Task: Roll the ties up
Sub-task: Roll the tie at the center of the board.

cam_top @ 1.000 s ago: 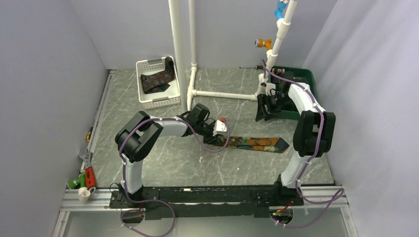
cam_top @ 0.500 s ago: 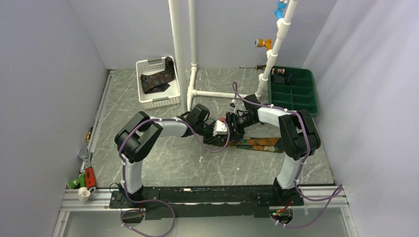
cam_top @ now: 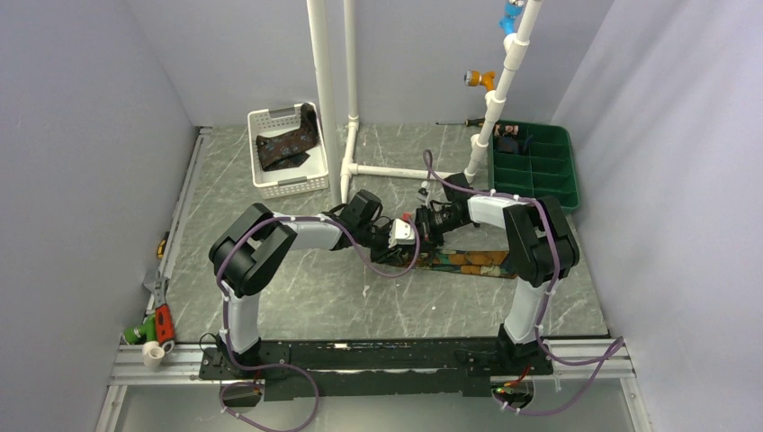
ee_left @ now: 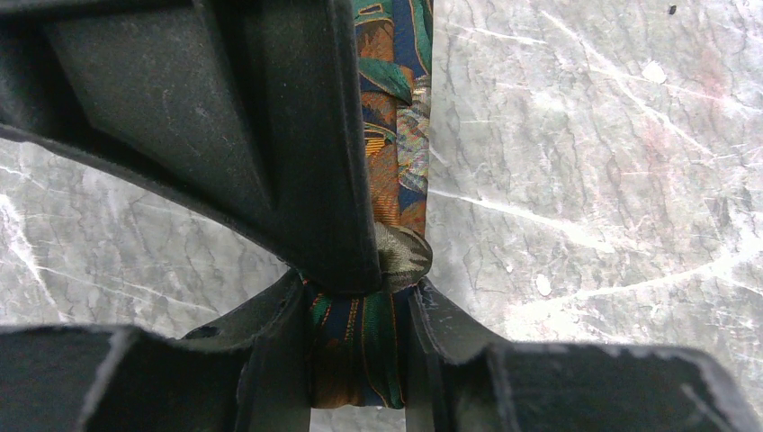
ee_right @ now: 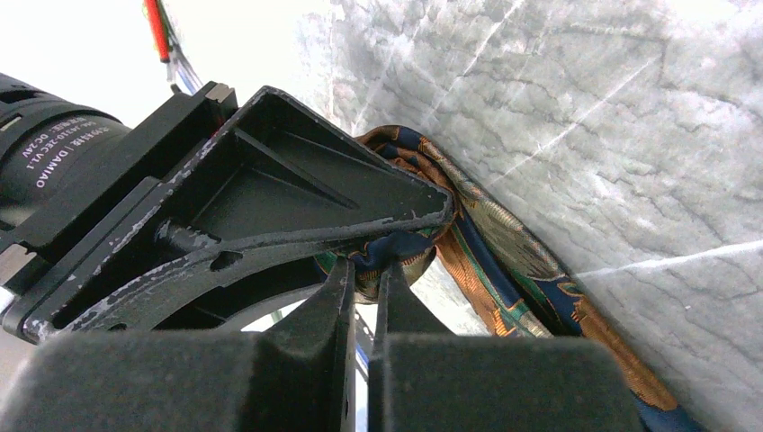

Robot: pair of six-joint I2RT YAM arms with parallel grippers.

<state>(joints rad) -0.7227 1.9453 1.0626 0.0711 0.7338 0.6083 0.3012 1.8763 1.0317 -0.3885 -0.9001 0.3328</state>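
At mid-surface, your left gripper (ee_left: 358,353) clamps the tie (ee_left: 396,135) at its rolled end; the tail lies flat to the right. Your right gripper (ee_right: 364,277) seems pinched shut on a fold there. Expect soft, slippery, light cloth: hold the roll's sides, or it unwinds.

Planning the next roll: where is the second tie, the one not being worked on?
Top view: the second tie lies in the white basket at the back left of the table, just left of the white pipe frame.
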